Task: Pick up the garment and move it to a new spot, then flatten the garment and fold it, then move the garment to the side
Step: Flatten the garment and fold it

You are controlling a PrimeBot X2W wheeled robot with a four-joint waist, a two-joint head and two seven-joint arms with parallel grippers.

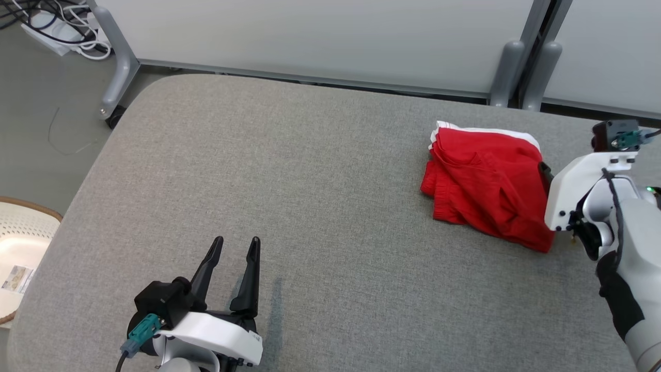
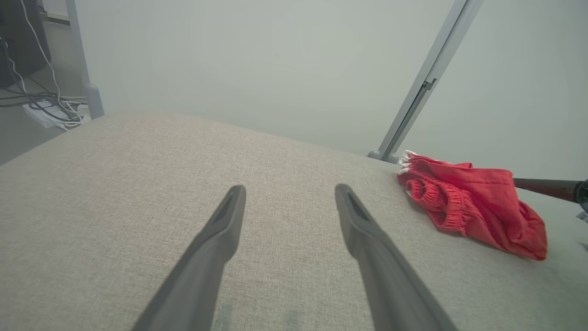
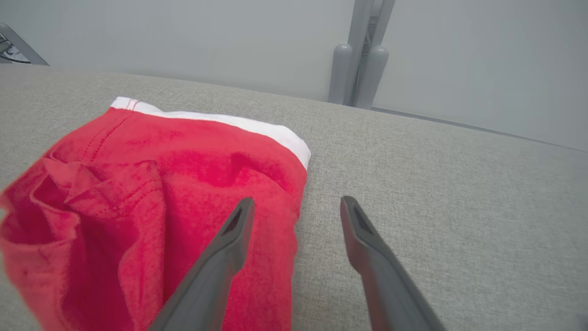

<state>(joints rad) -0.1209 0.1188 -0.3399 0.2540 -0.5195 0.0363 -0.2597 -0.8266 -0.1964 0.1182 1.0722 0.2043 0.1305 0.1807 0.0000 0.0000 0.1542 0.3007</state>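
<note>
1. The grey padded surface takes up most of the head view, with pale partition panels standing along its far edge.
2. The garment, red with a white band, lies as a compact folded bundle on the far right part of the surface, well apart from the middle. Even so, the fold does not look finished, as the top layer is still crumpled.
3. The right gripper sits at the garment's right edge with its jaws wide and nothing between them. In the right wrist view one finger overlaps the red cloth and the other is over bare surface. I cannot tell whether the first finger touches the cloth.
4. The left gripper hangs over bare surface at the near left, jaws wide and empty, well apart from the garment.
5. The step in hand appears to be tidying the fold with the right gripper. To do it well:
   - close the right jaws only on the garment's right edge, so that no loose layer gets pinched;
   - open the jaws again before drawing back along the line of the fingers, away from the cloth;
   - avoid any sideways sweep, since the top layer is loose and would likely slide or unfold.
6. The white band along the far edge bends down at its right end, a handy sign that the fold is not yet square.
7. The left arm has no need to come across.
</note>
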